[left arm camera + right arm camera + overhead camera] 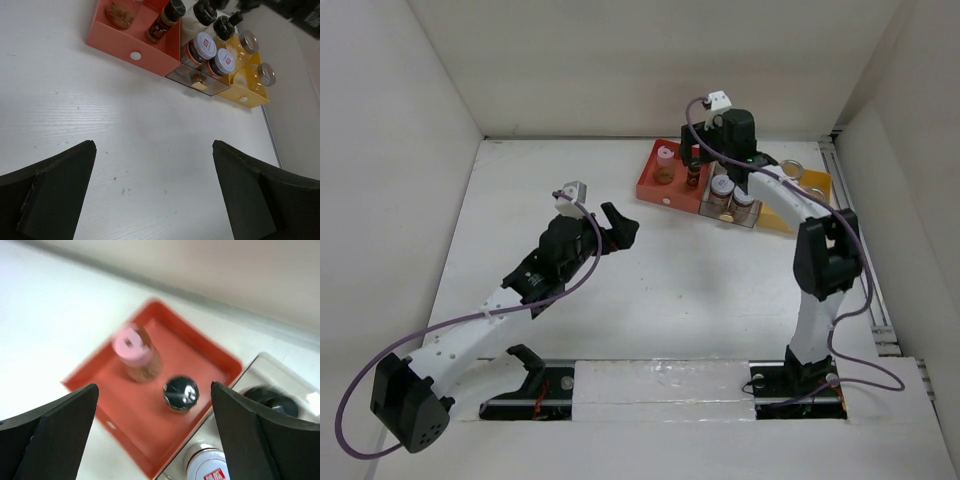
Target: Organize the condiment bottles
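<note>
The pink-capped bottle (pixel 665 159) and one black-capped bottle (pixel 693 177) stand in the red tray (pixel 650 190). Two short jars with red-and-white lids (pixel 721 188) stand in the clear tray (pixel 730 215), with two black-capped bottles (pixel 223 27) behind them. Two wider glass jars (pixel 792 168) stand in the yellow tray (pixel 817 178). My right gripper (pixel 698 155) is open and empty above the red tray; its wrist view shows the pink-capped bottle (pixel 132 347) and a black cap (pixel 181 391) between its fingers. My left gripper (pixel 620 225) is open and empty over the bare table, pointing at the trays.
The three trays stand side by side at the back right of the table, red (pixel 132 47), clear (pixel 192 82), yellow (pixel 245 95). White walls close the table on the left, back and right. A rail (pixel 865 260) runs along the right edge.
</note>
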`<state>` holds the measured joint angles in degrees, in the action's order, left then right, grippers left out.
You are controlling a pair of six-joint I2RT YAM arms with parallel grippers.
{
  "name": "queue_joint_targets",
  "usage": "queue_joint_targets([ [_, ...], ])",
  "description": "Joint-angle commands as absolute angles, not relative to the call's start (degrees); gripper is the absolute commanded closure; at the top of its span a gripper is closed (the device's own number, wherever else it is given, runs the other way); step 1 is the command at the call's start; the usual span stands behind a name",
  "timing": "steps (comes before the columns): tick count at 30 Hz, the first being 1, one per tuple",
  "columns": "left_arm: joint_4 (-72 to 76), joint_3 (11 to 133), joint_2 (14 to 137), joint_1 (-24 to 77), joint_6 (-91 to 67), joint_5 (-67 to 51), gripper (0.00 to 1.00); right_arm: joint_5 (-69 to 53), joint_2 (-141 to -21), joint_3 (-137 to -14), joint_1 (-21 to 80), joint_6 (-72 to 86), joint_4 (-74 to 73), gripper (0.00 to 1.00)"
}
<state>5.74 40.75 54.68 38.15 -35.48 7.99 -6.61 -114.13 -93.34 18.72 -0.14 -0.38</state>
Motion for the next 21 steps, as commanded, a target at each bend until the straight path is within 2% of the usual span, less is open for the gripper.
queue_joint_targets([
  [1,7.3,43.1,53.1,38.2,-35.9,8.9,0.00,-10.7,-101.4,-92.2,19.9,0.2,2.7,0.01],
  [5,7.3,43.6,50.7,38.2,-35.3,10.1,0.00,-11.2,-93.8,-87.9,22.0,-0.4,2.7,0.01],
  [8,7.3,43.6,48.1,38.2,-35.3,11.2,0.00,-10.7,-84.6,-80.3,24.7,1.3,3.3,0.01],
  [14,6.8,43.6,42.0,38.2,-35.3,13.4,0.00,-3.0,-65.4,-59.3,35.1,2.7,6.1,0.01],
  [21,4.2,40.5,36.6,38.2,-36.4,14.1,0.00,3.5,-44.8,-36.2,42.0,7.5,-1.0,0.01],
])
